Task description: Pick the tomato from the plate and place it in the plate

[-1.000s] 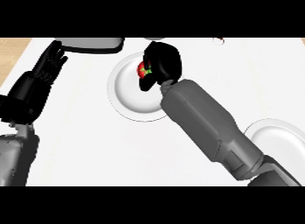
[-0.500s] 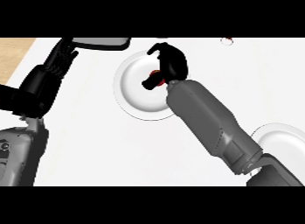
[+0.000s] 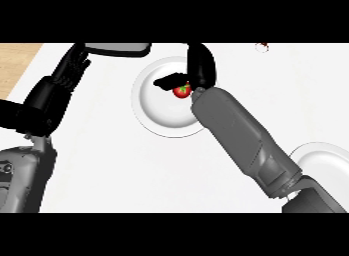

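Note:
A white plate [image 3: 156,107] lies at the middle back of the white counter. On its right half sits the small red tomato [image 3: 182,91] with a green stem. My right hand [image 3: 199,67] hangs over it, the thumb reaching left above the tomato and the fingers opened away from it, pointing to the back, so only part of the tomato shows. The grey right forearm runs down to the lower right across the plate's rim. A second white plate [image 3: 333,167] lies at the right, partly behind that forearm. My left hand [image 3: 48,100] rests open at the left, fingers up.
A small red and white object [image 3: 263,47] lies at the counter's far edge, right of the hand. A wooden surface [image 3: 7,57] borders the counter at the upper left. Bare white counter [image 3: 140,170] stretches between the two forearms.
The right hand has shifted a little right over the plate and opened away from the tomato, which now shows below the palm. The left hand has barely moved.

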You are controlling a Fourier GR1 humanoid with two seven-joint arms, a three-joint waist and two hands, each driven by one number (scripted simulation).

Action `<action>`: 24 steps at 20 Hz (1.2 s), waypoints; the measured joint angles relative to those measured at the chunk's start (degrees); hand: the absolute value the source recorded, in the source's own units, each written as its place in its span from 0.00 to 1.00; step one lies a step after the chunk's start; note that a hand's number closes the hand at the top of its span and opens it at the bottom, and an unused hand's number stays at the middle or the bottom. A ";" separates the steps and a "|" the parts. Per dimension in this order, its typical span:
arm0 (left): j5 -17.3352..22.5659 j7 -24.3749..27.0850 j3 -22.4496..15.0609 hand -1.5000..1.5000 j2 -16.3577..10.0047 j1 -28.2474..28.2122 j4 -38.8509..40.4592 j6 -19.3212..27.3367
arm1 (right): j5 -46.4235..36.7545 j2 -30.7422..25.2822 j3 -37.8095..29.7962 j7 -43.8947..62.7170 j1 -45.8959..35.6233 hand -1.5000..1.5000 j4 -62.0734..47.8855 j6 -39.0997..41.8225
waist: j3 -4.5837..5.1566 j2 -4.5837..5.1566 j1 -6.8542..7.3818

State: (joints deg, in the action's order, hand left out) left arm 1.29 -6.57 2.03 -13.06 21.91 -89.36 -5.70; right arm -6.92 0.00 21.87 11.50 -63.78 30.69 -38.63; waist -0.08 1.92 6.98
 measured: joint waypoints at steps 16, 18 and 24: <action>0.27 0.53 3.99 0.50 -1.59 -5.61 -2.48 0.44 | 14.19 -3.30 -11.93 -20.93 8.47 0.00 3.05 3.72 | 0.05 -1.68 -5.95; 0.09 -0.49 4.09 0.50 -1.64 -5.31 -2.64 0.62 | 14.36 -5.33 -12.27 -21.87 11.06 0.00 5.37 6.39 | 0.06 -1.82 -6.46; 0.24 -2.39 4.75 0.50 -1.86 -5.96 -4.47 0.46 | 14.11 -11.87 -12.75 -21.88 19.45 0.00 13.75 13.35 | 0.07 -2.05 -7.12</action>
State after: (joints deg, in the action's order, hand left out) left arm 1.53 -8.96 6.78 -14.92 15.95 -93.83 -5.24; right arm 7.19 -11.87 9.13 -10.38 -44.33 44.44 -25.27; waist -0.01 -0.12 -0.14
